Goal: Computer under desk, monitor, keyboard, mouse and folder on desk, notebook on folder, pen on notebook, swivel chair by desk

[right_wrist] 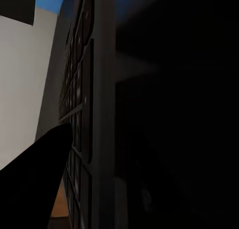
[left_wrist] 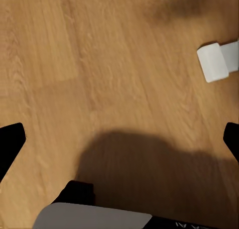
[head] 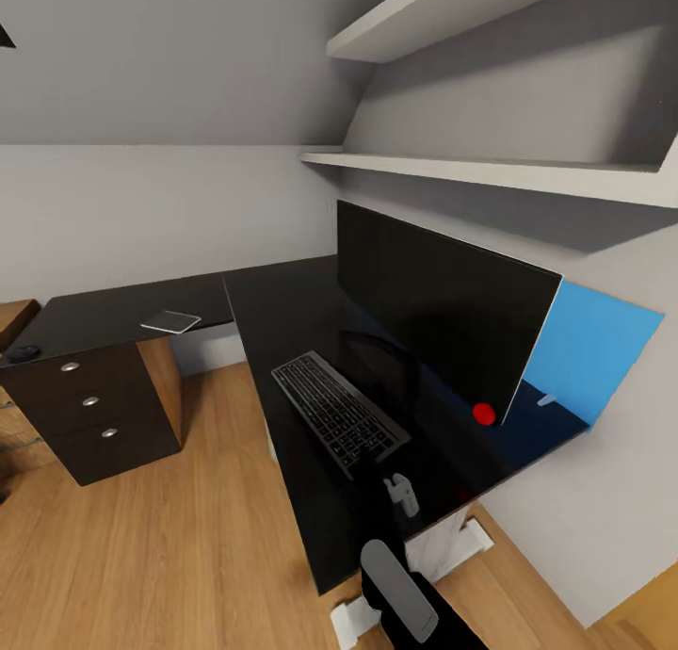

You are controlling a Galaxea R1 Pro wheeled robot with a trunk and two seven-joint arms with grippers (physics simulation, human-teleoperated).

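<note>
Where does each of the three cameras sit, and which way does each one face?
Head view: high up, looking down over the desk, monitor and keyboard; one robot arm shows below.
Left wrist view: on the left arm, facing down at the wood floor; dark fingers at both edges.
Right wrist view: very close along the keyboard; one dark finger.
Shared: head and right wrist views both show the keyboard.
</note>
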